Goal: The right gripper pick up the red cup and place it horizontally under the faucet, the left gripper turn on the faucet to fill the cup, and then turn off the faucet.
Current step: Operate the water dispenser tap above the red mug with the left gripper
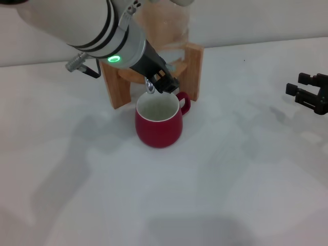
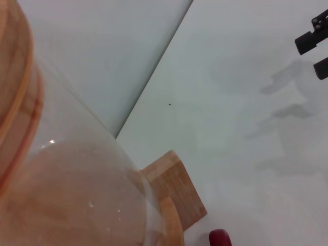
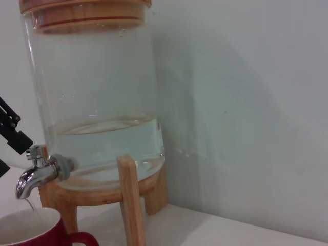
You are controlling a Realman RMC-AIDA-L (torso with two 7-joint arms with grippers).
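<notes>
The red cup (image 1: 159, 125) stands upright on the white table, right under the faucet (image 1: 150, 88), with its handle to the right. In the right wrist view a thin stream of water falls from the faucet (image 3: 33, 177) into the cup (image 3: 36, 230). My left gripper (image 1: 165, 82) is at the faucet's lever, in front of the glass dispenser jar (image 3: 97, 92); it shows at the edge of the right wrist view (image 3: 13, 152). My right gripper (image 1: 296, 85) is open and empty, far to the right of the cup; it also shows in the left wrist view (image 2: 307, 55).
The jar rests on a wooden stand (image 1: 192, 64) at the back of the table, near the wall. The jar is about one third full of water. A bit of the cup's handle (image 2: 220, 239) shows beside the stand (image 2: 177, 192) in the left wrist view.
</notes>
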